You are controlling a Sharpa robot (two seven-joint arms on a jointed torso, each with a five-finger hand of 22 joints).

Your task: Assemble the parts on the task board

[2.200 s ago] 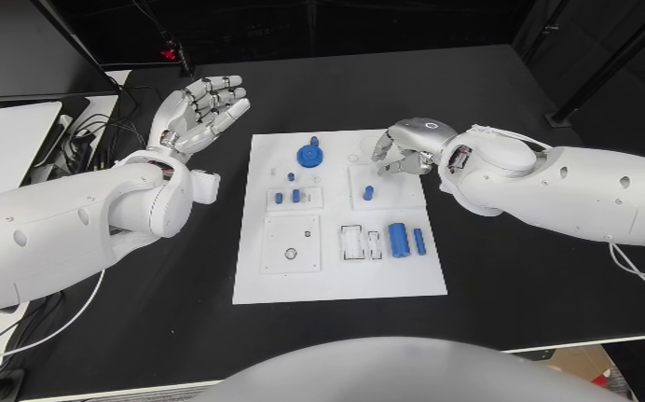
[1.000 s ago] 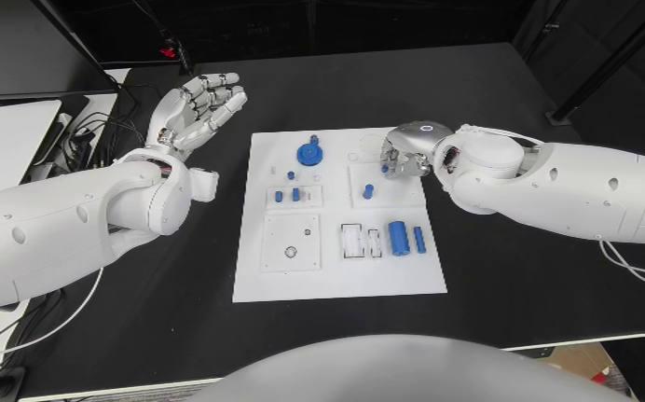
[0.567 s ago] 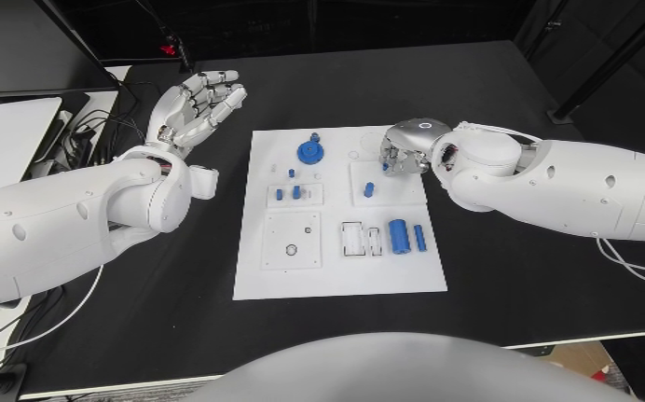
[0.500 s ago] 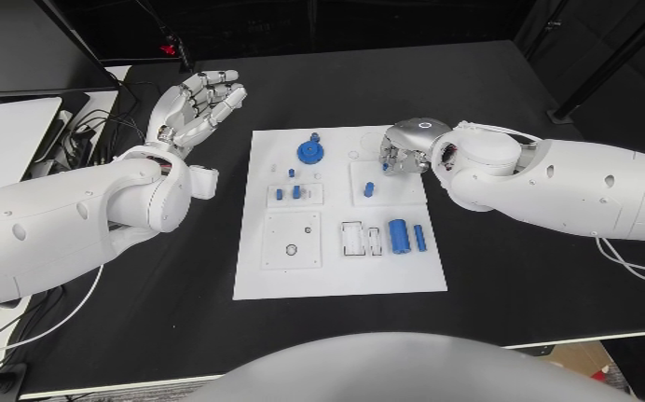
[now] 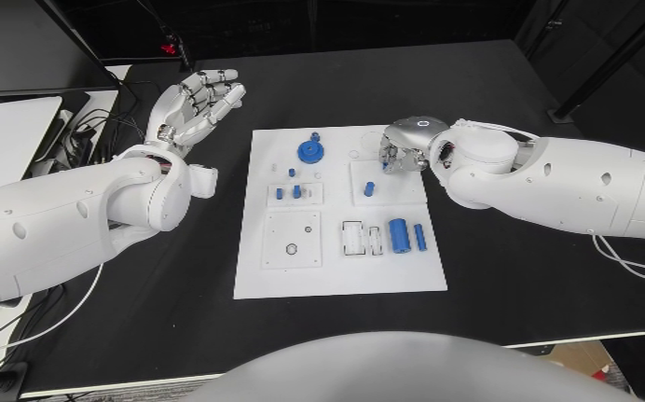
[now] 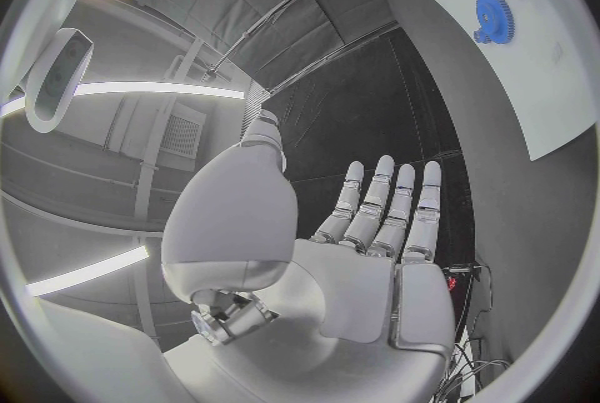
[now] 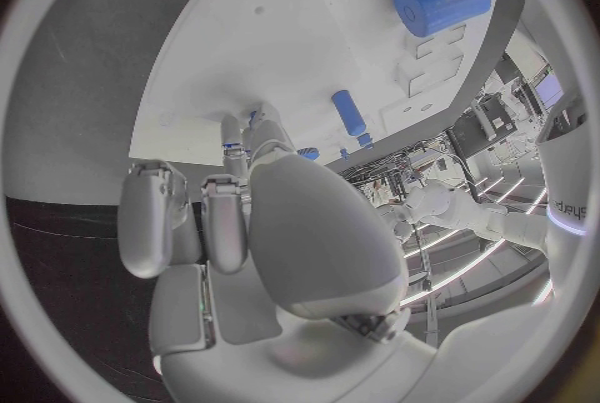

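Right hand point(image 5: 404, 152) shifted up the task board point(image 5: 336, 271), pinching a blue part, left hand point(image 5: 198, 108) spread, gear point(image 5: 310, 152) nearby

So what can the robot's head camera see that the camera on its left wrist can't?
Only the head view shows the two blue cylinders lying side by side near the task board's right edge, plus the small pegs in the middle. Only the left wrist view shows the left hand's open palm from behind, fingers straight and holding nothing. Both show the blue gear, the white board and the right hand with its fingers curled over the board's far right corner.
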